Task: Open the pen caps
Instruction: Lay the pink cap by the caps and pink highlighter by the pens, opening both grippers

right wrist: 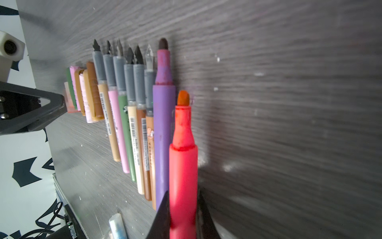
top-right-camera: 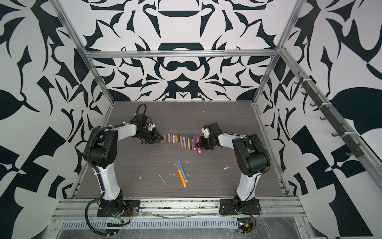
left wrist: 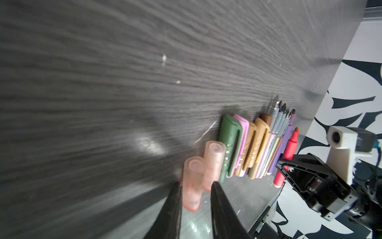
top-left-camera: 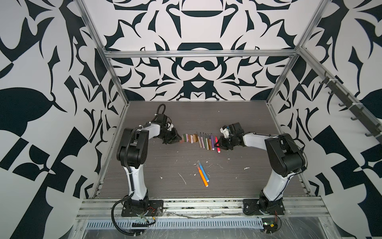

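Beneath everything, table [top-left-camera: 155, 175]: dark grey wood grain, with a row of pens [top-left-camera: 205, 141] lying across its middle.
Left gripper [top-left-camera: 179, 139]: low over the table, beyond the left end of the row. In its wrist view [left wrist: 196, 184] the fingers stand slightly apart around the end of a pale pink cap [left wrist: 192, 175]. A sliver of gap shows beside the cap, so nothing is pinched.
Right gripper [top-left-camera: 217, 142]: at the right end of the row, fingers clamped on a red pen [right wrist: 183, 161].
Row of pens: seven uncapped pens side by side, tips toward the back wall. They run tan, pink, green, cream, brown, tan, purple.
Red pen: uncapped, orange tip, just beside the purple pen in the row.
Orange pen [top-left-camera: 202, 175] and blue pen [top-left-camera: 203, 171]: lying together in front of the row, well apart from it.
Caps [top-left-camera: 189, 138]: packed side by side between the row and the left gripper. There are green, pink, two tan and brown, with two pale pink ones nearest the gripper.
White flecks [top-left-camera: 182, 178]: scattered in front of the row.
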You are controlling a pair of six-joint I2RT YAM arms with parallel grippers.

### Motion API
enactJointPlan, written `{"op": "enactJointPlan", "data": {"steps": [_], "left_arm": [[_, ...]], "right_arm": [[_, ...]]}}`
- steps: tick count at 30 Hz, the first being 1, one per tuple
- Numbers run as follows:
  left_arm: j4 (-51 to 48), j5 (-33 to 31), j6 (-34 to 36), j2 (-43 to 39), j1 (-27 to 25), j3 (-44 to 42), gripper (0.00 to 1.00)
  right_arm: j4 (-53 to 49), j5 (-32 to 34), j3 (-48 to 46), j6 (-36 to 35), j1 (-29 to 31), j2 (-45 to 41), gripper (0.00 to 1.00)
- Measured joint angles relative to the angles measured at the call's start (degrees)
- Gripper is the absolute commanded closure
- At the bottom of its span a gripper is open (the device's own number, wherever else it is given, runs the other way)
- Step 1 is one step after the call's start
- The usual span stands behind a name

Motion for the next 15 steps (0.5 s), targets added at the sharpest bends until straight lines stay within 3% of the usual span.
{"op": "enactJointPlan", "data": {"steps": [10, 15], "left_arm": [[0.6, 0.6, -0.4, 0.1, 0.0, -0.3, 0.73], [0.5, 0.4, -0.7, -3.7, 0.0, -3.1, 0.73]], "right_arm": [[0.2, 0.2, 3.1, 0.0, 0.0, 2.4, 0.93], [0.3, 0.4, 3.1, 0.0, 0.0, 2.4, 0.78]]}}
